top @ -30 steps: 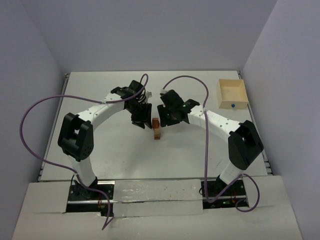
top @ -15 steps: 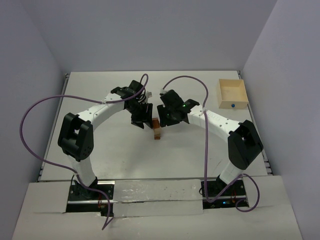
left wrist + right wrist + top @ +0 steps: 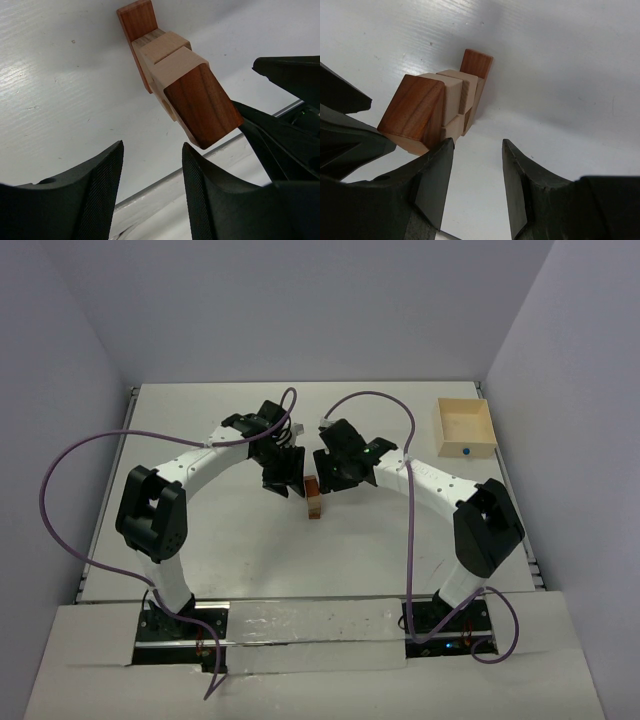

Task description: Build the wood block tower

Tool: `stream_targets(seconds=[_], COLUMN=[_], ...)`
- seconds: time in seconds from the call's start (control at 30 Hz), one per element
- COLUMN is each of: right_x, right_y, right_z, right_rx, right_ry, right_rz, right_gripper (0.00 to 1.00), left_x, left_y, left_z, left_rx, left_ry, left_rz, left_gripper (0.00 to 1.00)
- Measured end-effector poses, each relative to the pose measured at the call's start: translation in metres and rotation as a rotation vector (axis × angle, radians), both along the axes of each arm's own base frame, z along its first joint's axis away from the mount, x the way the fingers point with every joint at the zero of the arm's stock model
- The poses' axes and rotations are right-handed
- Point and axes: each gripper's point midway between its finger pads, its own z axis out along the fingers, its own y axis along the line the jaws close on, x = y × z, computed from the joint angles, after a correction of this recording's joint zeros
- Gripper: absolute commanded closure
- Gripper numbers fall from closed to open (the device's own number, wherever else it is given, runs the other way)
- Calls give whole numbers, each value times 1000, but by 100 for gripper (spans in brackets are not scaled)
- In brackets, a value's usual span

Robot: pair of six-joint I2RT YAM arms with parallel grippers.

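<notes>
The tower (image 3: 314, 498) stands mid-tabletop (image 3: 240, 550), with tan blocks below and a reddish wedge (image 3: 200, 107) on top. The left jaws and right jaws flank it closely, both spread and gripping nothing. The risk is a clip. If either arm swings sideways instead of lifting clear, it could knock the narrow stack, and the wedge would likely go first. Far right, well apart, the open box (image 3: 465, 420) looks empty. A small blue dot (image 3: 466, 452) marks its near wall, inside or outside I cannot tell.

Wood block tower (image 3: 314, 498) between left claw (image 3: 288, 485) and right claw (image 3: 331, 478), box (image 3: 464, 427) well apart, far right
</notes>
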Motion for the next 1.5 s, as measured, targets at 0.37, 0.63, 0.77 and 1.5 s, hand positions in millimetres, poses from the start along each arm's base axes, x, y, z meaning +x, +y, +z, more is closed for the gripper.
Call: stream_targets(seconds=[0.37, 0.63, 0.77, 1.5], right_x=[5, 26, 36, 33], right_y=[-6, -29, -28, -21], right_z=[1, 1, 0, -3], right_rx=[1, 4, 9, 25], right_ry=[-2, 0, 3, 27], right_rz=[-20, -100, -112, -88], right_gripper=[48, 48, 48, 48], left_x=[4, 22, 21, 30], left_y=[20, 44, 38, 6], left_z=[6, -9, -26, -18], left_rx=[-4, 16, 23, 1], left_ry=[-12, 31, 88, 47], left_rz=[45, 135, 124, 58], left_gripper=[68, 66, 62, 55])
